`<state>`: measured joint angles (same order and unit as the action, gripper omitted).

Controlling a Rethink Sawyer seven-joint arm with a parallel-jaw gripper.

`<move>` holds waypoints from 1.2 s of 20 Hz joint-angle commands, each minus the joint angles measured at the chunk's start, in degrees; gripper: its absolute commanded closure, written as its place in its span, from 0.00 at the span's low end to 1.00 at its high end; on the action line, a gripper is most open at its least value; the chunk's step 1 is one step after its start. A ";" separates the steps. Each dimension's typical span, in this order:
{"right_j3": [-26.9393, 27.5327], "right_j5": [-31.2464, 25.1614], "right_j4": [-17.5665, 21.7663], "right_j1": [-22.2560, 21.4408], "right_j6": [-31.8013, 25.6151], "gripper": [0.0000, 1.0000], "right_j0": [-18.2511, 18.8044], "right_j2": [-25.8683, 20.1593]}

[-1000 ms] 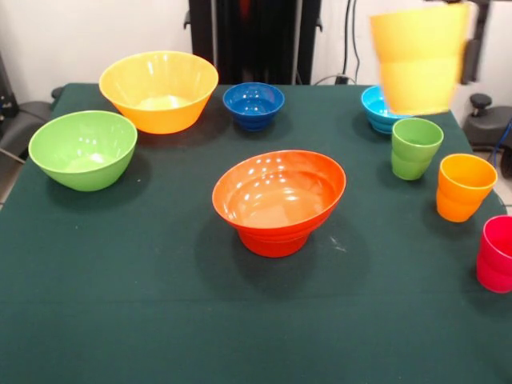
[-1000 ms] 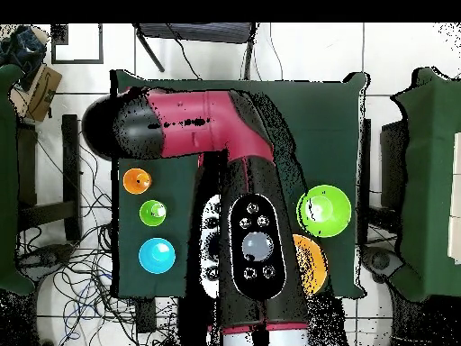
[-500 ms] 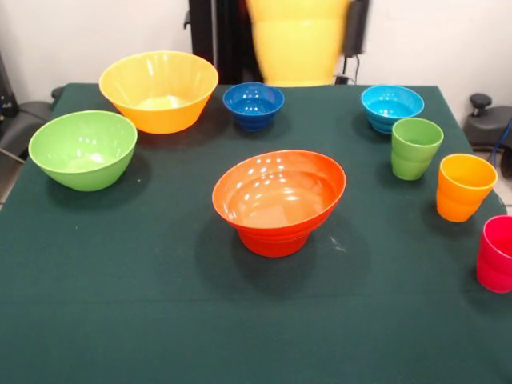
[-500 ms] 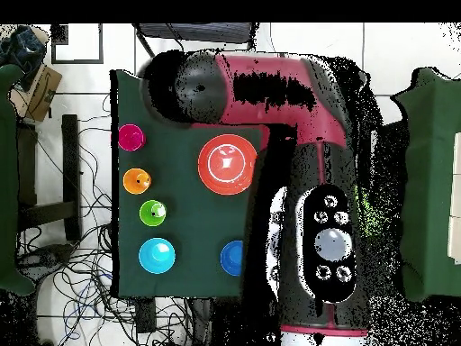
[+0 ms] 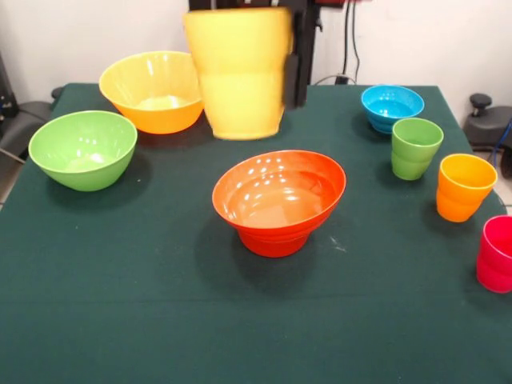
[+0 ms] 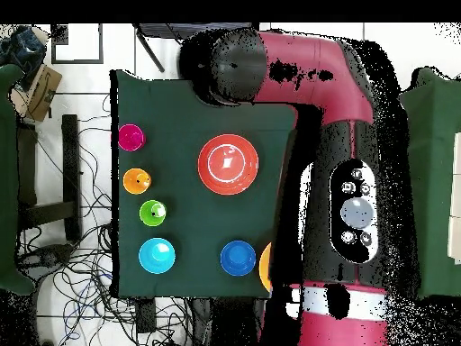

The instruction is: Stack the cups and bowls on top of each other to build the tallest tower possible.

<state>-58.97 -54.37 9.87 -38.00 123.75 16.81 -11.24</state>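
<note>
A yellow cup [image 5: 238, 72] hangs upright in the air in front of the tower and blocks the dark blue bowl in the front view. My gripper [image 5: 286, 76] is shut on the cup's right wall, with one black finger [image 5: 293, 68] showing outside it. The tower [image 5: 278, 200] is a wide orange bowl on a smaller orange one at mid-table, also seen from above as the orange bowl [image 6: 228, 164]. The green cup [image 5: 415, 148], orange-yellow cup [image 5: 465, 186] and pink-red cup [image 5: 496, 254] stand along the right edge.
A green bowl [image 5: 82, 148] and a large yellow bowl [image 5: 152, 90] sit at the left. A light blue bowl [image 5: 391, 106] is at the back right. From above, the dark blue bowl [image 6: 238, 259] shows and the arm [image 6: 333, 135] covers one side of the table.
The gripper has carried the yellow cup from the front right across to the left. It now hangs high in front of the orange tower. The overhead arm swung aside.
</note>
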 commanded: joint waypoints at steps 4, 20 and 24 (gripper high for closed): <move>1.77 -11.84 1.82 5.68 -13.50 1.00 0.53 -5.59; -0.23 -4.45 2.58 5.78 -8.88 1.00 -1.03 -4.73; -1.10 -6.12 1.84 5.56 -8.95 1.00 -1.00 -4.92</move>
<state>-57.80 -59.63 9.87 -32.65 123.75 16.96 -11.91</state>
